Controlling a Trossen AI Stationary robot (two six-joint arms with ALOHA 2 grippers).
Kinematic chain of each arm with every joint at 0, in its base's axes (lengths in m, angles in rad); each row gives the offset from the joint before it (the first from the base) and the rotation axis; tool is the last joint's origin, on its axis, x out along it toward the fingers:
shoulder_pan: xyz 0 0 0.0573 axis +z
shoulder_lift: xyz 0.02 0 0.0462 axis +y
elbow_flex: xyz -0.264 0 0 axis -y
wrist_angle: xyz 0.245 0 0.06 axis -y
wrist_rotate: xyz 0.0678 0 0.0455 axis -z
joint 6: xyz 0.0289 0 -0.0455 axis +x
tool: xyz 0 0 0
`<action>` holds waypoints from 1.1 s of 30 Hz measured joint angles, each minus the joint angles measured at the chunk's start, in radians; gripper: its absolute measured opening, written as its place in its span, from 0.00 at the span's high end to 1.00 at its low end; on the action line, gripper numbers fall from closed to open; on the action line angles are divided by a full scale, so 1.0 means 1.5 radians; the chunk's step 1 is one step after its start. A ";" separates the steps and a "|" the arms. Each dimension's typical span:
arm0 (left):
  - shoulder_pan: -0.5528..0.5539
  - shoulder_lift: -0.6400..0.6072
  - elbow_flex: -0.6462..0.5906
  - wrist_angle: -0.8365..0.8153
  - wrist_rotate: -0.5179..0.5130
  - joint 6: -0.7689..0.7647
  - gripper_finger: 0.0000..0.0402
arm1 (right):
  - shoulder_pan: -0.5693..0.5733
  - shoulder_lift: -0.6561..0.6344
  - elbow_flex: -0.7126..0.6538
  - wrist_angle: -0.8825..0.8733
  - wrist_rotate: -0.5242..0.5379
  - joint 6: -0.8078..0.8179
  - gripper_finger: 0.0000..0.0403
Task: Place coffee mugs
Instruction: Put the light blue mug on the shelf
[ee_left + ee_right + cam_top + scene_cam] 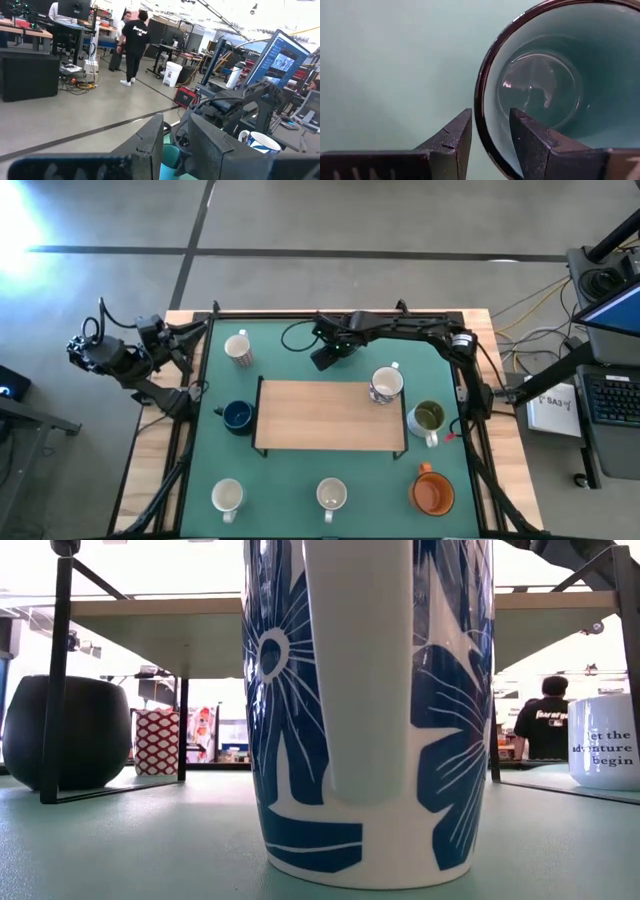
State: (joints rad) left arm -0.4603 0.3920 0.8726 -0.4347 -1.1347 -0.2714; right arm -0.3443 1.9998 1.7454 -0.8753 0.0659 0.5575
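Observation:
My right gripper (325, 358) reaches to the far middle of the table, pointing down over the teal mug (545, 85). It is open, with one finger (457, 135) outside the mug's wall and the other (530, 135) inside, astride the rim (481, 117). The gripper hides this mug in the high view. A white mug with blue print (385, 385) stands on the wooden shelf (320, 415). On the mat stand the navy mug (238, 416), the olive-lined mug (428, 418), the orange mug (433, 492) and three white mugs (238, 348) (228, 497) (331, 496). My left gripper (176, 145) waits open at the table's left edge. My right gripper stands astride the teal mug's rim from above, one finger inside and one outside. A gap shows between the inner finger and the wall. Whether the outer finger touches the wall, I cannot tell. The mug stands upright on the mat.
The shelf stands on thin black legs (55, 680) in the middle of the mat. A blue-flowered white mug (370, 710) fills the low view at the near edge. Bare mat lies along the far edge beside the teal mug. People stand in the room beyond.

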 joint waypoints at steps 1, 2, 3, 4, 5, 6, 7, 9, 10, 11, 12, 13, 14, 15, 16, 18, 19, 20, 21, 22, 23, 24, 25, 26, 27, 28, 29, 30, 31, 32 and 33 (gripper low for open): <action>0.000 0.000 0.000 0.000 0.000 0.000 0.82 | 0.000 0.003 0.000 0.000 0.003 -0.004 0.70; 0.000 0.000 0.000 0.000 0.000 0.000 0.82 | 0.000 0.005 0.000 0.000 0.004 -0.010 0.71; 0.000 0.000 0.000 0.000 0.000 0.000 0.82 | 0.000 0.007 0.000 0.000 0.003 -0.016 0.71; 0.000 0.000 0.000 0.000 0.000 0.000 0.82 | 0.000 0.008 0.000 0.000 0.003 -0.022 0.73; 0.000 0.000 0.000 0.000 0.000 0.000 0.82 | 0.000 0.008 0.000 0.000 0.003 -0.028 0.75; 0.000 0.000 0.000 0.000 0.000 0.000 0.82 | 0.001 0.008 0.000 0.000 0.003 -0.035 0.78; 0.000 0.000 0.000 0.000 0.000 0.000 0.82 | 0.003 0.008 0.000 0.000 0.003 -0.043 0.81; 0.000 0.000 0.000 0.000 0.000 0.000 0.82 | 0.004 0.008 0.000 0.002 0.005 -0.071 0.88; 0.000 0.000 0.000 0.000 0.000 0.000 0.82 | 0.004 0.006 0.000 -0.001 0.009 -0.082 0.92; 0.000 0.000 0.000 0.000 0.000 0.000 0.82 | 0.004 0.002 0.000 -0.007 0.014 -0.092 0.94; 0.000 0.000 0.000 0.000 0.000 0.000 0.82 | 0.003 -0.001 0.001 -0.011 0.014 -0.099 0.95; 0.000 0.000 0.000 0.000 0.000 0.000 0.82 | 0.002 -0.003 0.001 -0.014 0.010 -0.106 0.95; 0.000 0.000 0.000 0.000 0.000 0.000 0.82 | 0.002 -0.006 0.001 -0.020 0.009 -0.114 0.95; 0.000 0.000 0.000 0.000 0.000 0.000 0.82 | 0.003 -0.011 0.001 -0.030 0.009 -0.126 0.96; 0.000 0.000 0.000 0.000 0.000 0.000 0.82 | 0.003 -0.017 0.001 -0.042 0.002 -0.138 0.96; 0.000 0.000 0.000 0.000 0.000 0.000 0.82 | 0.005 -0.036 -0.002 -0.071 -0.024 -0.163 0.96; 0.000 0.000 0.000 0.000 0.000 0.000 0.82 | 0.007 -0.047 -0.003 -0.084 -0.035 -0.175 0.96; 0.000 0.000 0.000 0.000 0.000 0.000 0.82 | 0.009 -0.059 -0.003 -0.092 -0.040 -0.191 0.96; 0.000 0.000 0.000 0.000 0.000 0.000 0.82 | 0.009 -0.072 -0.003 -0.094 -0.051 -0.209 0.96; 0.000 0.000 0.000 0.000 0.000 0.000 0.82 | 0.010 -0.084 -0.002 -0.094 -0.068 -0.222 0.96; 0.000 0.000 0.000 0.000 0.000 -0.002 0.82 | 0.010 -0.095 -0.001 -0.096 -0.079 -0.234 0.96; 0.000 0.000 0.000 0.000 0.000 -0.003 0.82 | 0.012 -0.103 -0.001 -0.103 -0.083 -0.247 0.96; 0.000 0.000 0.000 0.000 0.000 -0.005 0.82 | 0.014 -0.110 -0.001 -0.113 -0.084 -0.260 0.96; 0.000 0.000 0.000 0.000 0.000 -0.005 0.82 | 0.016 -0.117 -0.001 -0.121 -0.083 -0.273 0.96; 0.000 0.000 0.000 0.000 0.000 -0.006 0.82 | 0.019 -0.121 -0.002 -0.125 -0.083 -0.285 0.96; 0.000 0.000 0.000 0.000 0.000 -0.008 0.82 | 0.021 -0.126 -0.002 -0.125 -0.083 -0.298 0.97; 0.000 0.000 0.000 0.000 0.000 -0.011 0.82 | 0.022 -0.134 -0.002 -0.124 -0.084 -0.309 0.97; 0.000 0.000 0.000 0.000 0.000 -0.015 0.82 | 0.023 -0.143 -0.002 -0.125 -0.086 -0.317 0.97; 0.000 0.000 0.000 0.000 0.000 -0.019 0.82 | 0.025 -0.151 -0.002 -0.129 -0.087 -0.325 0.97; 0.000 0.000 0.000 0.000 0.000 -0.020 0.82 | 0.025 -0.161 -0.002 -0.133 -0.087 -0.335 0.97; 0.000 0.000 0.000 0.000 0.000 -0.023 0.82 | 0.024 -0.169 -0.002 -0.133 -0.088 -0.342 0.97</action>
State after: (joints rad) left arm -0.4603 0.3921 0.8720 -0.4351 -1.1343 -0.3059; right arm -0.3077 1.7460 1.7432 -1.0754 -0.0658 0.0440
